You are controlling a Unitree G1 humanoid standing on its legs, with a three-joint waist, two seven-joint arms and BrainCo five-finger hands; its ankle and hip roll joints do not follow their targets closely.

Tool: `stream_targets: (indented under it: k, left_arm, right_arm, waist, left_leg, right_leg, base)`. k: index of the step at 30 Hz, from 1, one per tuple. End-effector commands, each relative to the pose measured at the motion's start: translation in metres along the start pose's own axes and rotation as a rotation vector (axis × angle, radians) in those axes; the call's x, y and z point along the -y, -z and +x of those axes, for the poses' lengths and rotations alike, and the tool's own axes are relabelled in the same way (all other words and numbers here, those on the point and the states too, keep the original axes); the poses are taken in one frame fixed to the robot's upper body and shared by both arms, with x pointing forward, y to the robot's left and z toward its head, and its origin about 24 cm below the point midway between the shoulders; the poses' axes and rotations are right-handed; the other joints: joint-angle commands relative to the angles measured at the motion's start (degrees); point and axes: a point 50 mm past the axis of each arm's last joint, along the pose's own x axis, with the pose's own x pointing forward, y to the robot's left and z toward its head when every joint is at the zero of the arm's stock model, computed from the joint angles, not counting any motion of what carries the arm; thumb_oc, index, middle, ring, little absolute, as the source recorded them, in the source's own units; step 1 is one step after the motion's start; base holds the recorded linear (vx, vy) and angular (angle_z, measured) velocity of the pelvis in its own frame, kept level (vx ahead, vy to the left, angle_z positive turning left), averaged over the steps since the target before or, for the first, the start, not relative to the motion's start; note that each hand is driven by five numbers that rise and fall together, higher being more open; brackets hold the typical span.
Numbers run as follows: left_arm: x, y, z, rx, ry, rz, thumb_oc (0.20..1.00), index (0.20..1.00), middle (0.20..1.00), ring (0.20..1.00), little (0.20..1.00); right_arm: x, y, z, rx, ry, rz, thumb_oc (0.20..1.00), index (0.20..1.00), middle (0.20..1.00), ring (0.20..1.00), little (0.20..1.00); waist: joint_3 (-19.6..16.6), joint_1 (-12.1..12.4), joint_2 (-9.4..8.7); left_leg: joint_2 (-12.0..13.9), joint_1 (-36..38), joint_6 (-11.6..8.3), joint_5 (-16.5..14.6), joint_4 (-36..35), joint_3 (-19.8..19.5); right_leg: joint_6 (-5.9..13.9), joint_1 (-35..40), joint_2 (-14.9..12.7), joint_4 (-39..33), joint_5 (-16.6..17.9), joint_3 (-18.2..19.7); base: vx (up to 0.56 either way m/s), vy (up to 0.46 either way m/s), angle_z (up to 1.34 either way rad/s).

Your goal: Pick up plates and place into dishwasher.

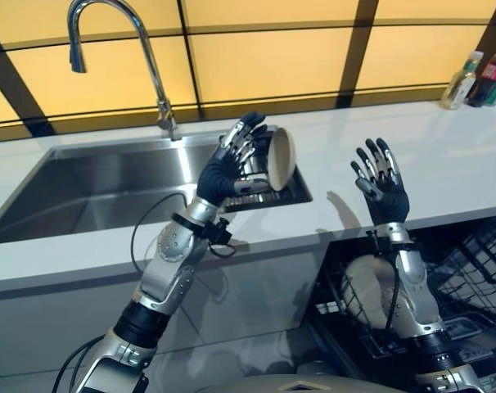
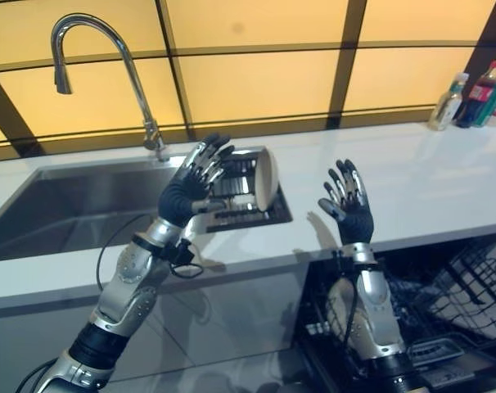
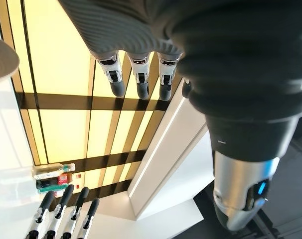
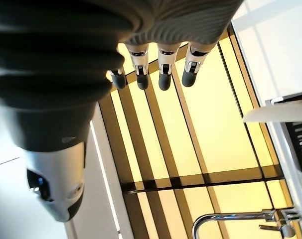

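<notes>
A cream plate [image 1: 281, 157] stands on edge in a dark dish rack [image 2: 236, 211] at the sink's right end. My left hand [image 1: 223, 173] is raised just left of the plate, open, fingers [image 3: 137, 75] straight and apart from the plate's rim [image 3: 2, 60]. My right hand [image 1: 385, 193] is held up over the counter's front edge, open and empty, fingers [image 4: 163, 74] spread. Below it the dishwasher [image 1: 477, 270] stands open, with another pale plate [image 1: 369, 288] upright in its lower rack.
A steel sink [image 1: 92, 196] with a tall curved faucet [image 1: 150, 57] lies to the left. The white counter [image 1: 453, 155] stretches right, with bottles [image 1: 462, 80] at its back corner. The dishwasher's wire rack [image 2: 469, 286] juts out at lower right.
</notes>
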Motion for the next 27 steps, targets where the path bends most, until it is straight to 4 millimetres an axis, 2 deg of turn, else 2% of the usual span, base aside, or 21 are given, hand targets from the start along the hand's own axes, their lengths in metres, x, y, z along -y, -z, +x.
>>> stream_targets:
  k: [1, 6, 11, 19, 24, 27]
  left_arm:
    - [-0.009, -0.021, 0.003, 0.097, -0.007, 0.027, 1.0, 1.0, 1.0, 1.0, 1.0]
    - [-0.009, -0.027, 0.006, 0.127, 0.019, 0.077, 1.0, 1.0, 1.0, 1.0, 1.0]
    - [-0.012, -0.036, 0.01, 0.161, 0.013, 0.123, 1.0, 1.0, 1.0, 1.0, 1.0]
    - [-0.01, -0.053, 0.025, 0.226, 0.044, 0.211, 1.0, 1.0, 1.0, 1.0, 1.0]
    - [-0.008, -0.065, 0.038, 0.257, 0.082, 0.375, 1.0, 1.0, 1.0, 1.0, 1.0]
    - [-0.007, -0.077, 0.049, 0.292, 0.102, 0.615, 1.0, 1.0, 1.0, 1.0, 1.0]
  right_arm:
    - [-0.004, -0.027, 0.009, 0.14, -0.039, 0.019, 1.0, 1.0, 1.0, 1.0, 1.0]
    - [-0.008, -0.038, 0.012, 0.201, -0.05, 0.029, 1.0, 1.0, 1.0, 1.0, 1.0]
    - [-0.01, -0.039, 0.013, 0.201, -0.056, 0.028, 1.0, 1.0, 1.0, 1.0, 1.0]
    - [-0.014, -0.05, 0.019, 0.264, -0.067, 0.027, 1.0, 1.0, 1.0, 1.0, 1.0]
    - [-0.016, -0.058, 0.024, 0.293, -0.075, 0.025, 1.0, 1.0, 1.0, 1.0, 1.0]
    - [-0.015, -0.059, 0.026, 0.286, -0.078, 0.029, 1.0, 1.0, 1.0, 1.0, 1.0]
  waist:
    - [2.0, 0.4, -0.47]
    - [4.9, 0.3, -0.7]
    - [7.1, 0.0, -0.7]
    - [12.0, -0.1, -1.36]
    - [13.7, -0.3, -1.25]
    - [13.8, -1.1, -0.81]
  left_leg:
    - [-2.3, 0.4, 3.9, -5.4, 0.6, -0.5]
    - [-1.6, -2.8, 3.86, -4.9, 2.0, -0.4]
    - [-1.2, -4.8, 3.67, -4.6, 3.8, 0.1]
    - [-0.6, -11.0, 3.01, -3.3, 7.2, -0.8]
    - [-0.2, -13.3, 2.74, -1.8, 7.4, -0.9]
    - [-0.1, -13.3, 2.42, -1.5, 7.6, -0.2]
  right_leg:
    - [2.07, -4.7, 1.3, -3.0, 3.7, 1.6]
    - [2.29, -8.1, 1.8, -0.9, 3.7, 1.8]
    - [2.83, -10.1, 1.9, 0.6, 4.2, 2.2]
    - [2.82, -13.5, 2.2, 2.8, 4.5, 2.2]
    - [2.08, -14.6, 2.3, 4.1, 3.7, 1.7]
    - [1.64, -14.5, 2.1, 4.1, 3.6, 1.7]
  base:
    - [0.02, -0.089, 0.05]
    - [-0.02, -0.057, 0.11]
    - [0.02, -0.026, 0.08]
    - [-0.08, -0.035, 0.05]
    - [-0.06, -0.008, 0.07]
    - [0.03, 0.028, 0.0]
